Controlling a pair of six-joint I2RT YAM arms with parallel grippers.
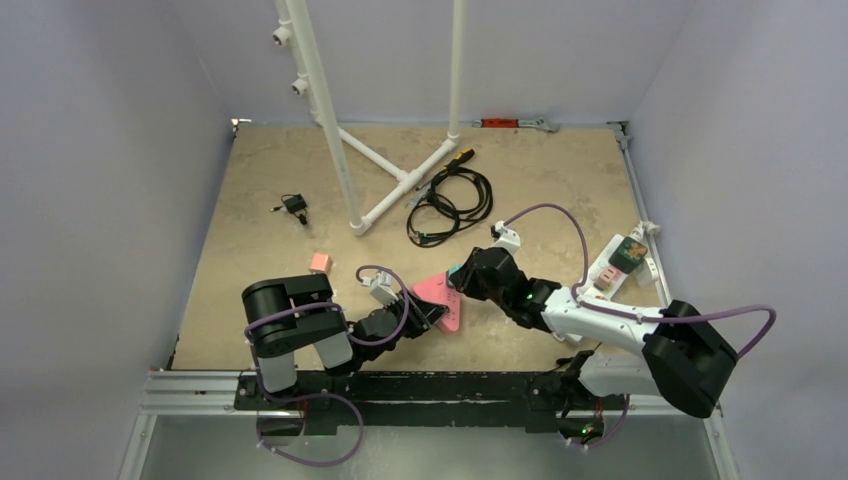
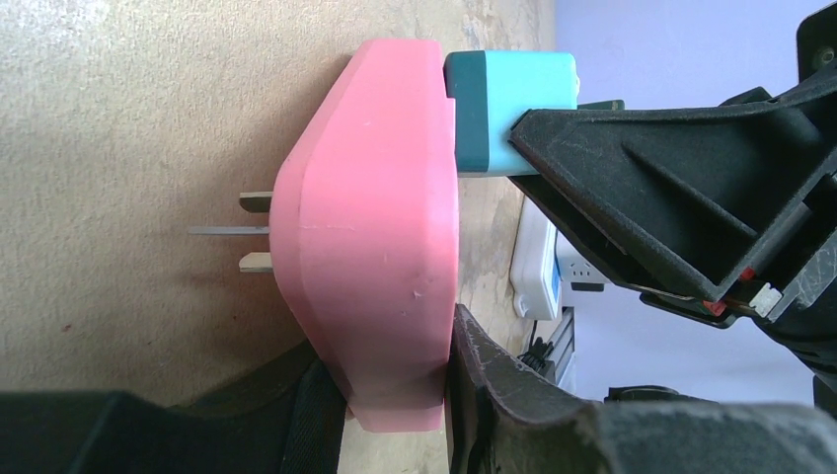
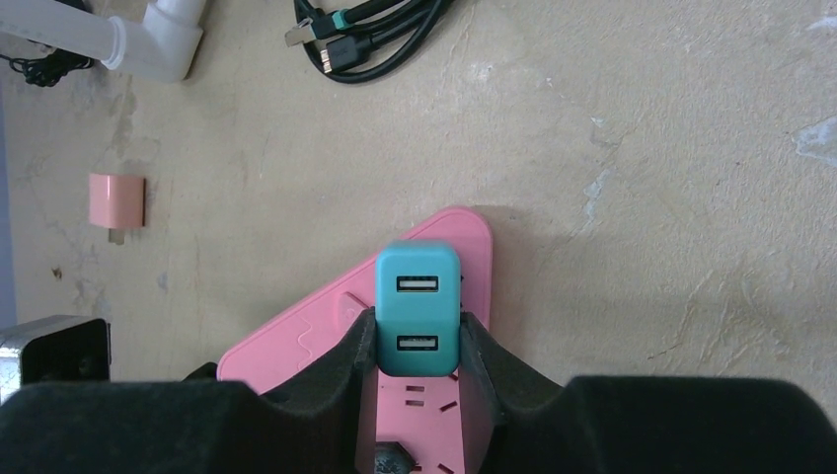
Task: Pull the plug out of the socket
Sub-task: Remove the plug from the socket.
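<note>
The teal USB charger plug (image 3: pixel 418 306) sits seated in the pink socket adapter (image 2: pixel 375 227). Its body is flush against the adapter's flat face, and no pins show in the seam between them. The right end effector (image 3: pixel 418 341) is closed on the plug, one finger pressed to each broad side, with the two USB ports facing back at its wrist camera. The left end effector (image 2: pixel 395 405) is clamped across the adapter's thickness at the end away from the plug. The adapter's own three prongs stick out of its opposite face toward the worktop (image 1: pixel 560 180) and appear to hang clear of it.

The coming move turns, I judge, on the plug's long axis. It stands square to the adapter's face and runs straight back between the right fingers, so the pull should follow that line directly away from the face while the left arm braces. A sideways lean could bind the pins or twist the adapter in the left grip. Only the right arm is at the plug — the separation is not yet made.
</note>
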